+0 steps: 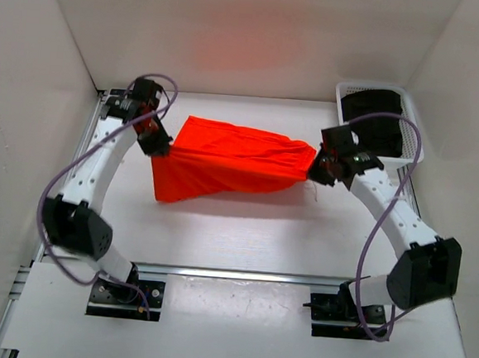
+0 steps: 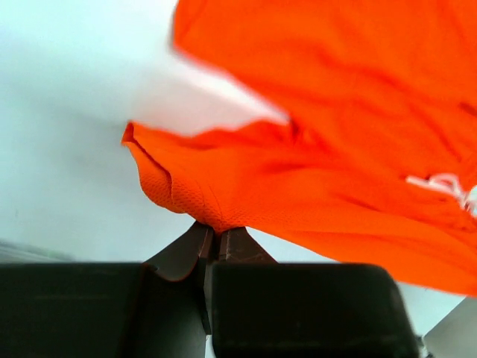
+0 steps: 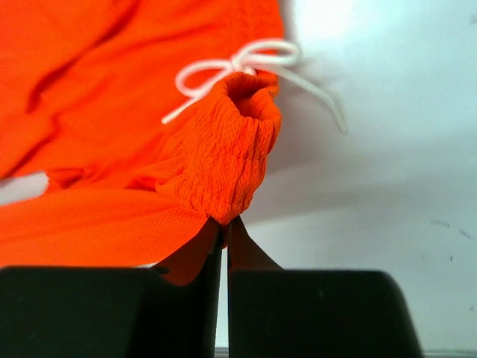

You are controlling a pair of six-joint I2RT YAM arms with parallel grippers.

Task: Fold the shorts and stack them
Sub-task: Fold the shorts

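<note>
Now the shorts (image 1: 228,161) are stretched above the middle of the worktop (image 1: 243,237). The left claw (image 1: 161,146) pinches one edge and the right claw (image 1: 316,172) pinches the waistband. No fold is visible yet; folding and stacking are left.

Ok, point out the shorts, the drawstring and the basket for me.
shorts (image 1: 224,161), top view, middle of the fabric
white drawstring (image 3: 242,61), right wrist view, its bow
white basket (image 1: 375,86), top view, far rim

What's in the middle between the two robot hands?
The orange shorts, stretched from the left gripper to the right gripper, each pinching one end. The top view shows it.
</note>
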